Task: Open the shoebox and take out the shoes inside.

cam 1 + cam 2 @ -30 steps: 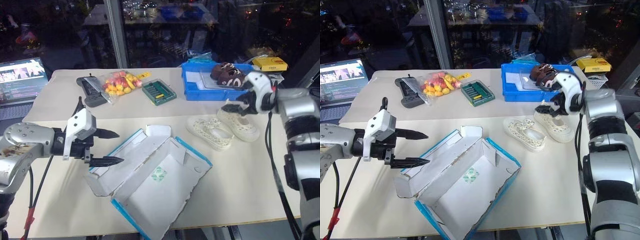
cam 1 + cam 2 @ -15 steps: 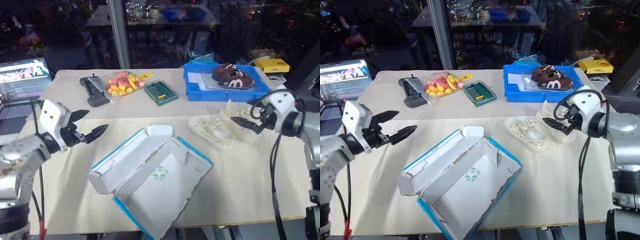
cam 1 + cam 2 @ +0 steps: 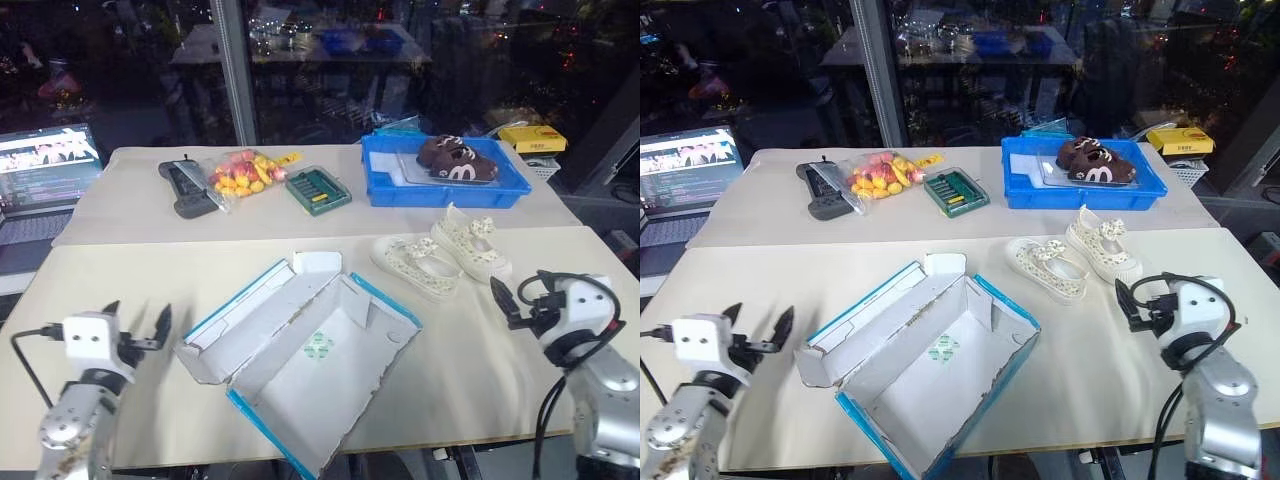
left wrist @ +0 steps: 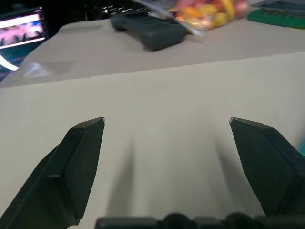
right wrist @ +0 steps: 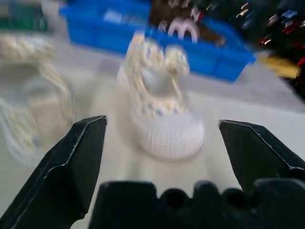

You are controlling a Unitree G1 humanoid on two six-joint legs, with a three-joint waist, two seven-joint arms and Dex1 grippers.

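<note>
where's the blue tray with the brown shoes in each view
Left eye view: blue tray at upper right, on the far table behind the cream shoes.
Right eye view: upper right too.
Left wrist view: not in it.
Right wrist view: a blue band across the top, behind the nearer cream shoe.
Shared landmark: that cream shoe just in front of the tray.

Bare table ahead of my left gripper (image 4: 167, 138), both fingers spread wide, box (image 3: 300, 360) sprawled open just to its right. My right gripper (image 5: 162, 143) is wide too, with the shoes (image 3: 445, 258) straight ahead. Far side's crowded: tray (image 3: 440, 188), candy bag (image 3: 240, 170), controller (image 3: 182, 186).
</note>
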